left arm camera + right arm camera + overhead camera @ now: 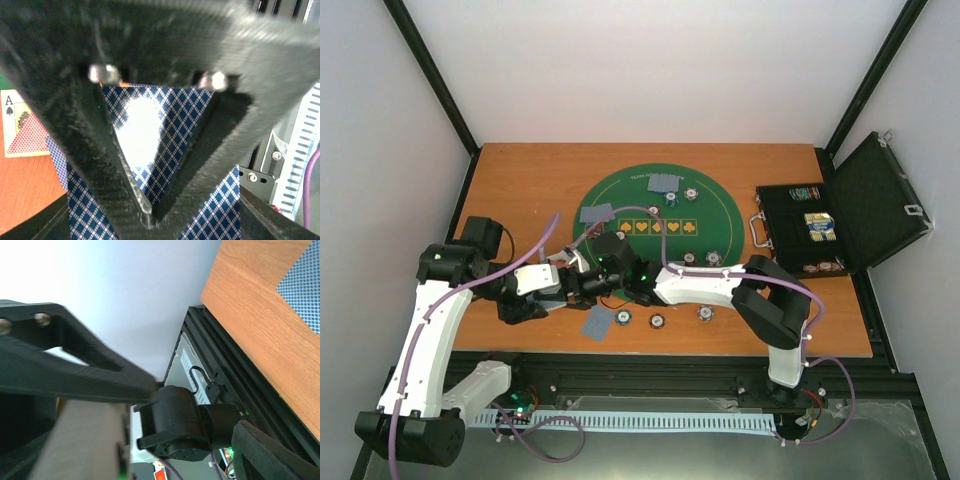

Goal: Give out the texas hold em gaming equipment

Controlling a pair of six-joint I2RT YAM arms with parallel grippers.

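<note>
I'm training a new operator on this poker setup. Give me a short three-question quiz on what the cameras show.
1. True or false: the black case is closed.
2. The case sits A) left of the green mat, B) right of it, C) on it.
3. How many chips line up right of the card nearest the arms' bases?
Key: 1 false; 2 B; 3 three.

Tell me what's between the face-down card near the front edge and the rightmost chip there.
Two more chips in a row, seen in the top view.
</note>
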